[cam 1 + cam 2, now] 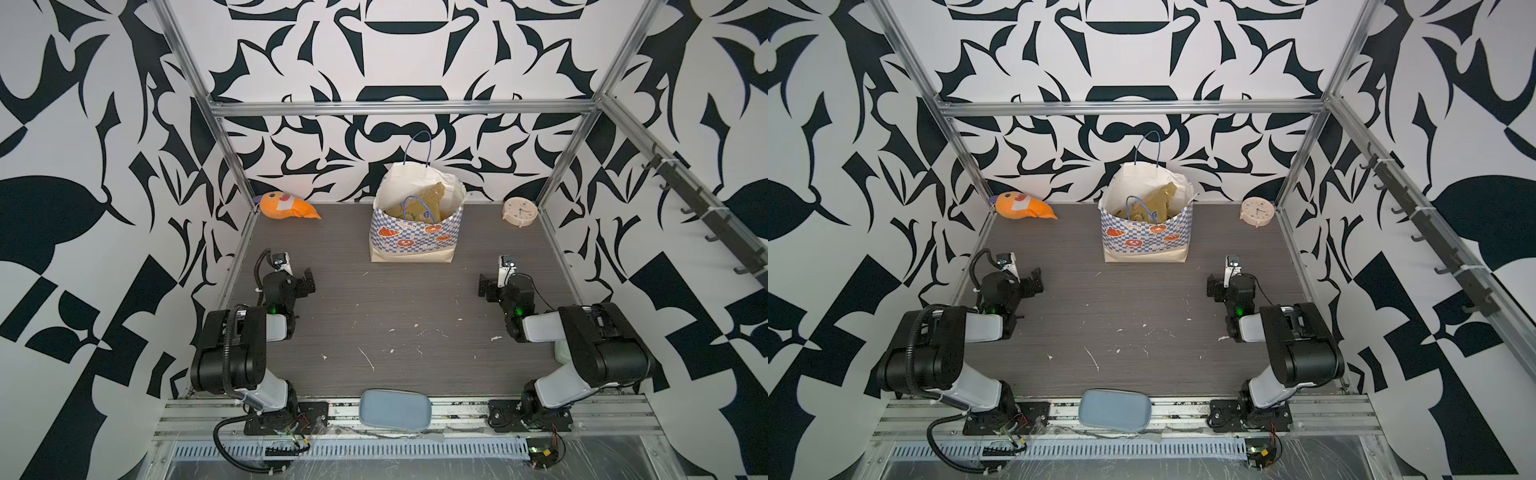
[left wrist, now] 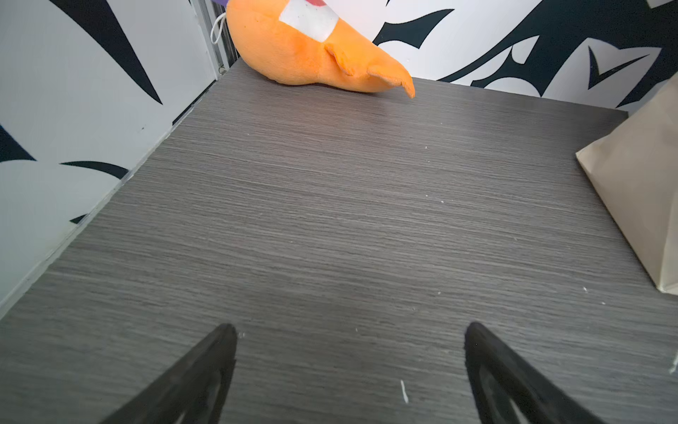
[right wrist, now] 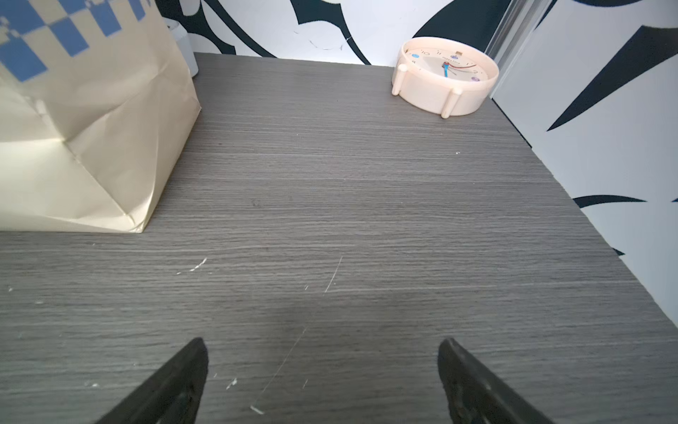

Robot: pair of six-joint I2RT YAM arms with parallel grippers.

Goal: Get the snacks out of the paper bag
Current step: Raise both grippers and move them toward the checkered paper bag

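The paper bag [image 1: 415,237] is standing upright at the back of the desk [image 1: 395,316], its mouth gaping upward, so the snacks [image 1: 432,195] are sitting inside it, an olive-gold packet leaning highest. The left gripper [image 2: 350,326] and right gripper [image 3: 323,339] are hovering low on either side, well apart from it, jaws spread wide and holding nothing, seemingly poised to reach in.
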